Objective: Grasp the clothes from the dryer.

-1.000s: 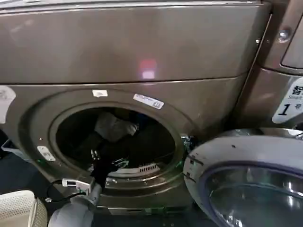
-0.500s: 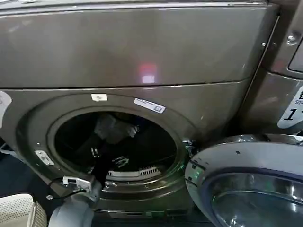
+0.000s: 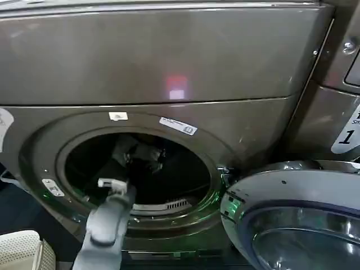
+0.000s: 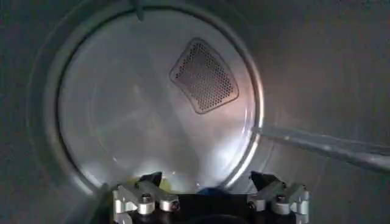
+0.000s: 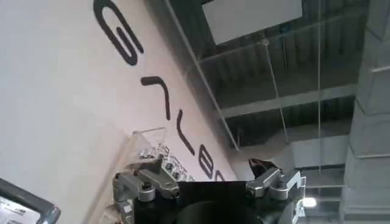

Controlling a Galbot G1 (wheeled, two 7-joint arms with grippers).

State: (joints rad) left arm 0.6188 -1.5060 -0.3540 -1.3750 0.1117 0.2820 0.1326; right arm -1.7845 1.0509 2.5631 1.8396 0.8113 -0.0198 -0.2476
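**Inside the drum: clothes at the back, left arm reaching in**

Deep in the dryer (image 3: 169, 56), the clothes (image 3: 140, 154) show in the head view as a pale grey-white bundle lying in the dark toward the back of the drum, a little above the middle of the porthole. Their other colours cannot be made out in the shadow. In the left wrist view a small patch of yellow-green and blue (image 4: 204, 191) peeks out just at the gripper body, between the two fingers.

The left gripper (image 4: 210, 182) is inside the drum, facing its round steel back wall (image 4: 122, 122) and the perforated vent plate (image 4: 204, 76). Its jaws stand wide apart, and whether the fingers touch the cloth cannot be told. From the head view the grey left arm (image 3: 107, 225) rises from below and passes over the porthole's lower rim, its wrist inside the opening.

The round door (image 3: 292, 219) with its silver-grey rim hangs swung open at the lower right of the machine. A white label marked "1" (image 3: 349, 132) sits on the panel to the right.

The right gripper (image 5: 207, 176) is off elsewhere, pointing up at a white wall with dark lettering (image 5: 164, 103) and a ceiling; its jaws are spread wide with nothing between them.
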